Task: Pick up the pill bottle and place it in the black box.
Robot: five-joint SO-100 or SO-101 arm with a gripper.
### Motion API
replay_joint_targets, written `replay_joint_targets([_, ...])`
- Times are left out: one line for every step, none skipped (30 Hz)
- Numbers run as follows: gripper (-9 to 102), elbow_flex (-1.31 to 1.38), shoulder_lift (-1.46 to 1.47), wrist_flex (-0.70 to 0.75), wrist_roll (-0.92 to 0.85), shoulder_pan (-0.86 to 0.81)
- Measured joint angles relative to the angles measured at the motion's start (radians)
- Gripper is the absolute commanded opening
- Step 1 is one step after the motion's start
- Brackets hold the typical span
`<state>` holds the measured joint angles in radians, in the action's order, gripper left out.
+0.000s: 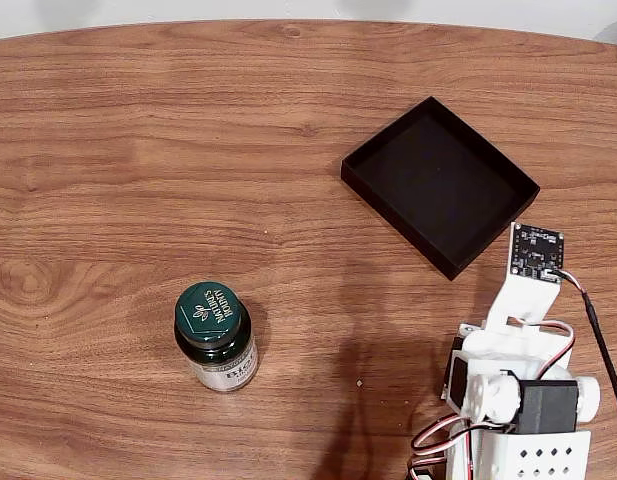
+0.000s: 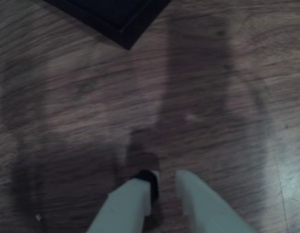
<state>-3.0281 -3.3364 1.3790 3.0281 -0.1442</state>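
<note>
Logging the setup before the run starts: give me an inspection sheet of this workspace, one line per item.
Surface: wood-grain table, bare apart from the job's things and the arm.
Job's things: pill bottle upright, lid on, at lower left in the fixed view; black box empty, at upper right, well apart from the bottle.
Clutter: nothing seen.
Grippers: gripper above bare table in the wrist view, fingers slightly apart, holding nothing.
Cables: red, white and black wires at the arm's wrist; black lead running from the small circuit board.
Surroundings: pale strip beyond the table's far edge.
</note>
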Motion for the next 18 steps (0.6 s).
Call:
replay_joint_targets([16,0.000,0.000,0.000,0.000,0.000])
replay_joint_targets([16,0.000,0.000,0.000,0.005,0.002])
replay_joint_targets([16,-0.003,0.002,-0.011,0.023,0.028])
replay_joint_targets([16,-0.006,0.002,-0.029,0.041,0.055])
replay_joint_targets([16,-0.011,0.003,-0.034,0.054,0.074])
replay_joint_targets([16,-0.012,0.003,-0.034,0.058,0.095])
replay_joint_targets([16,-0.012,0.003,-0.034,0.063,0.100])
replay_joint_targets([16,-0.012,0.003,-0.034,0.066,0.100])
replay_joint_targets([16,-0.012,0.003,-0.034,0.069,0.100])
replay_joint_targets([16,-0.012,0.003,-0.034,0.069,0.098])
replay_joint_targets([16,-0.012,0.003,-0.034,0.069,0.094])
replay_joint_targets([17,-0.012,0.003,-0.034,0.069,0.094])
replay_joint_targets([17,-0.012,0.003,-0.034,0.069,0.100])
replay_joint_targets([17,-0.012,0.003,-0.035,0.069,0.107])
replay_joint_targets([17,-0.012,0.008,-0.041,0.069,0.112])
replay_joint_targets([18,-0.012,0.015,-0.051,0.069,0.112])
replay_joint_targets([18,-0.012,0.020,-0.057,0.069,0.112])
replay_joint_targets([19,-0.014,0.026,-0.075,0.066,0.112])
